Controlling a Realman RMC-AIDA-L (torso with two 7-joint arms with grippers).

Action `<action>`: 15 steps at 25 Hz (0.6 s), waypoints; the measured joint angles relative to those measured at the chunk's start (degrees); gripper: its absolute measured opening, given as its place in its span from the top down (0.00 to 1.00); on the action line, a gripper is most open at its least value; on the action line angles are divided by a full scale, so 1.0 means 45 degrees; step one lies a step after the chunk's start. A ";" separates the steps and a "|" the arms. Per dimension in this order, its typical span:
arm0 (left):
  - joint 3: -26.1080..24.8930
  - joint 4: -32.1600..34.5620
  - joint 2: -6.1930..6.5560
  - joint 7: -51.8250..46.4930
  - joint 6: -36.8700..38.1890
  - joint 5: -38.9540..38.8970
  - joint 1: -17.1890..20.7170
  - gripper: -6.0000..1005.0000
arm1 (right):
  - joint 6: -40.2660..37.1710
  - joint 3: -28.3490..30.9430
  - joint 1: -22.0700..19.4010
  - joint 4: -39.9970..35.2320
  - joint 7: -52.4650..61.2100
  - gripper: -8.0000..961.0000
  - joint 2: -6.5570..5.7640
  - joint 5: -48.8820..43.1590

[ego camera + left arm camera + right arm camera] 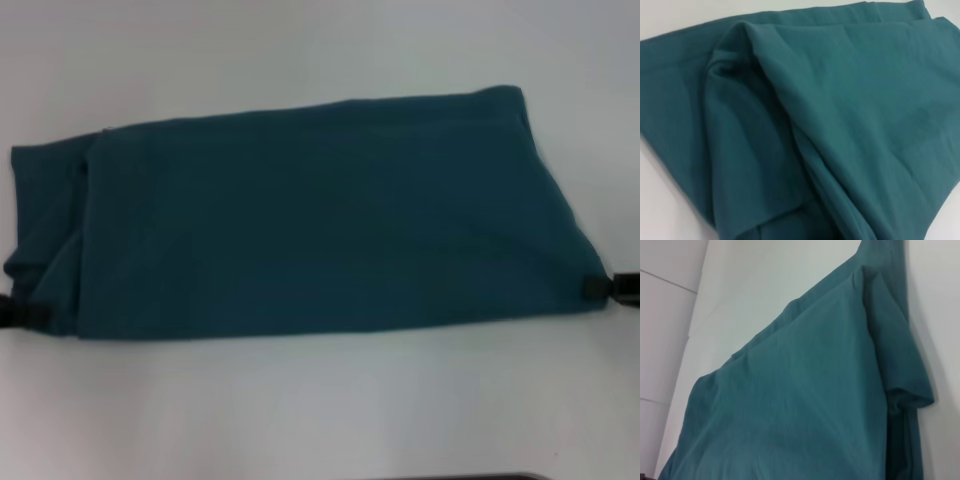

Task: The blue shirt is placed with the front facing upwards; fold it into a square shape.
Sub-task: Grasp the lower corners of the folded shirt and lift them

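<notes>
The blue shirt point(310, 225) lies on the white table point(320, 410) folded into a long plain teal band running left to right; its print and neckline are hidden. My left gripper point(18, 312) is at the band's near-left corner, only its dark tip showing at the picture's edge, shut on the cloth. My right gripper point(608, 286) is at the near-right corner, one dark finger point(597, 285) lying on top of the fabric, shut on it. The left wrist view shows rumpled layered folds of the shirt point(830, 125). The right wrist view shows the shirt point(805, 405) rising toward the camera.
The white table surrounds the shirt on all sides, with a wide bare strip along the front point(320, 400) and another behind the shirt point(250, 60). A dark edge point(470, 477) shows at the very bottom of the head view.
</notes>
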 joint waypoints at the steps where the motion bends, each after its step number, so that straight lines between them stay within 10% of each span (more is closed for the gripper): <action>1: -0.0003 -0.0092 0.0000 0.0024 0.0133 -0.0006 0.0082 0.98 | -0.0127 0.0060 -0.0119 -0.0071 -0.0026 0.98 -0.0005 0.0000; 15: 0.0014 -0.0305 -0.0025 0.0420 0.1090 0.0107 0.0731 0.98 | -0.0961 0.0659 -0.1503 -0.0418 -0.0459 0.98 0.0121 -0.0059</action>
